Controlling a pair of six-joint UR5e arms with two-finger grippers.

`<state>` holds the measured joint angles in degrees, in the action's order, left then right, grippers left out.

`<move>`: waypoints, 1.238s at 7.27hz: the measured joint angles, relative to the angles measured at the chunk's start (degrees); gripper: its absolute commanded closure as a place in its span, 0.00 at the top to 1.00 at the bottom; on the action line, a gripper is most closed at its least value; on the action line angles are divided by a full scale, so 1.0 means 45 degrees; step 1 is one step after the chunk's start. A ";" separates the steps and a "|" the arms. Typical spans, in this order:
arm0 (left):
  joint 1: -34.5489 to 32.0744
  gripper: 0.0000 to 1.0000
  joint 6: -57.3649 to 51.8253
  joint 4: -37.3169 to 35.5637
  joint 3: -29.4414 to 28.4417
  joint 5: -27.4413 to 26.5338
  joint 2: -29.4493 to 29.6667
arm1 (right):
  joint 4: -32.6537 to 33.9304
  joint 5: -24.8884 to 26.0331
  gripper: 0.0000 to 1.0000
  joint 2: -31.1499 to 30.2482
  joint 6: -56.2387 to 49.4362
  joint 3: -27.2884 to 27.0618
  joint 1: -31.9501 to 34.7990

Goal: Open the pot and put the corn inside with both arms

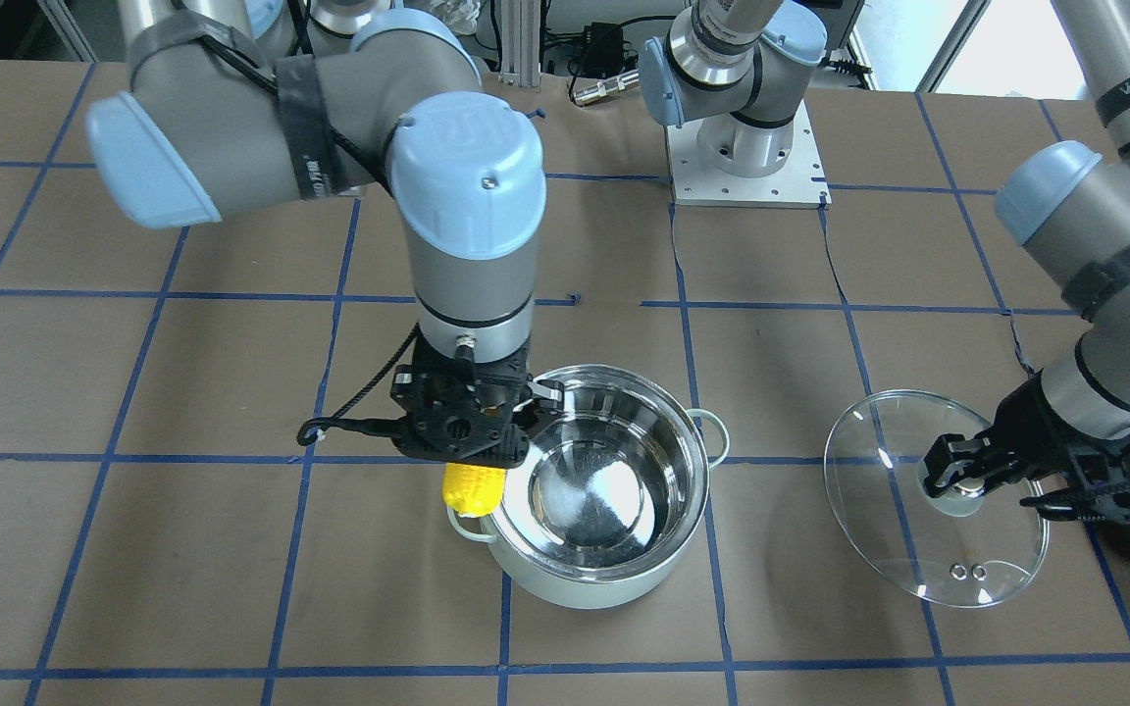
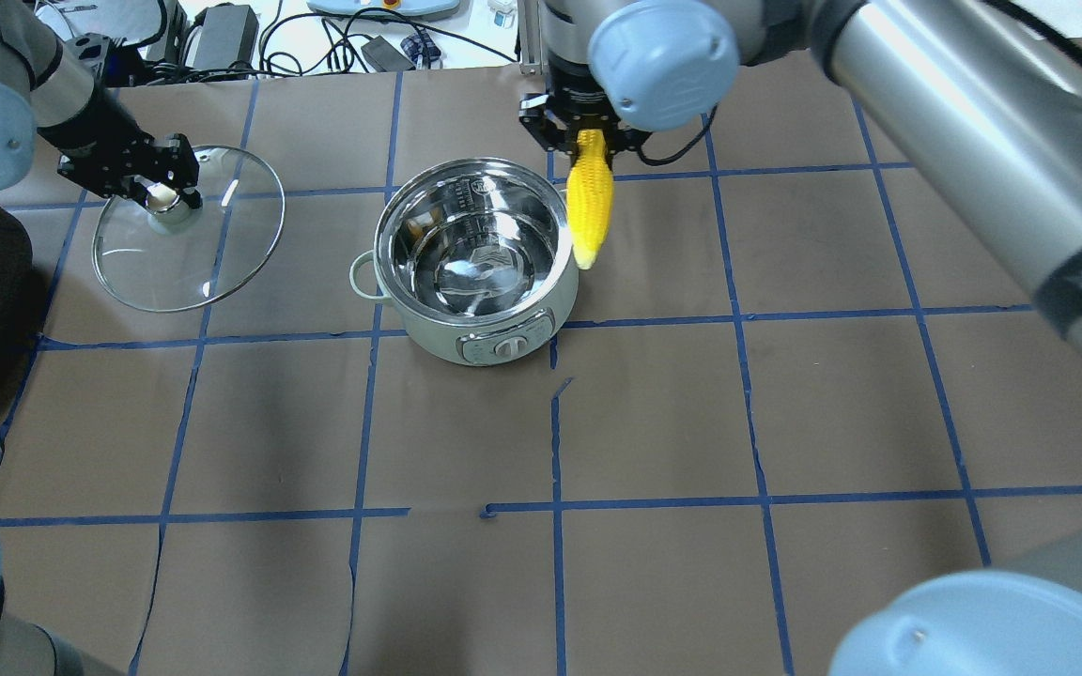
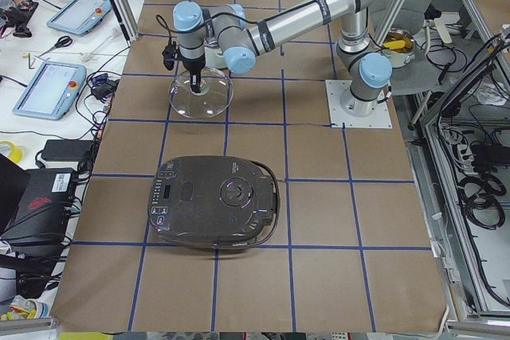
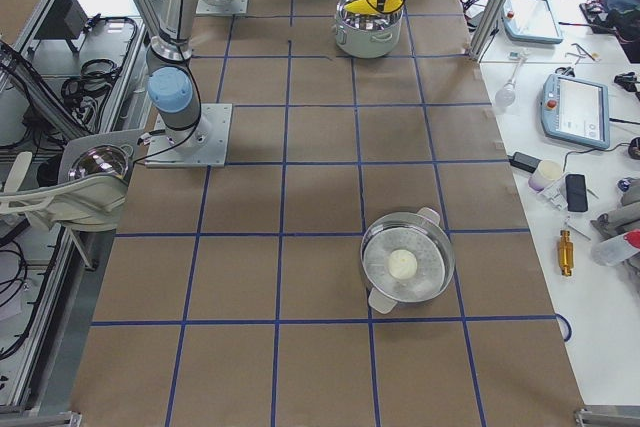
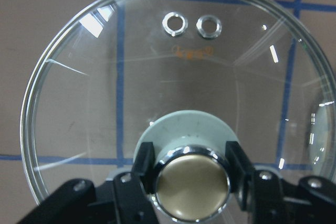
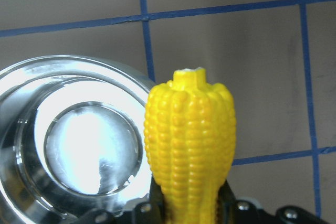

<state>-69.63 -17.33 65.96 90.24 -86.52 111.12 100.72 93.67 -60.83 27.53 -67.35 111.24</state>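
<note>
The mint-green pot stands open on the table, its steel inside empty; it also shows in the front view and the right wrist view. My right gripper is shut on the yellow corn, which hangs tip down just outside the pot's rim, over a side handle. The corn also shows in the front view and the right wrist view. My left gripper is shut on the knob of the glass lid, which is tilted and well off to the pot's side.
A large black appliance sits on the robot's left end of the table, near the lid. A second steel pot with a lid stands at the right end. The left arm's base plate is behind the pot.
</note>
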 measured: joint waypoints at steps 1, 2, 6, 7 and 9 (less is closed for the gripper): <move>0.0203 0.09 -0.0284 -0.0475 0.0451 -0.0023 0.0163 | 0.0274 -0.0004 0.00 0.0610 0.0636 0.0411 0.0519; 0.0337 0.09 -0.0426 -0.0844 0.0935 -0.0044 0.0266 | 0.0595 -0.0020 0.00 0.1080 0.0981 0.0612 0.0892; 0.0594 0.09 -0.0486 -0.2015 0.2210 -0.0069 0.0398 | 0.1326 -0.0084 0.98 0.1801 0.0950 0.0273 0.1353; 0.0609 0.10 -0.0485 -0.2050 0.2245 -0.0066 0.0477 | 0.1684 -0.0087 1.00 0.1813 0.0872 -0.0061 0.1358; 0.0626 0.12 -0.0498 -0.2059 0.2287 -0.0065 0.0606 | 0.1979 -0.0054 1.00 0.1778 0.0813 -0.0320 0.1357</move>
<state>-66.81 -19.57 56.69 100.53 -86.81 113.85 109.63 93.43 -52.83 31.19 -68.79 117.35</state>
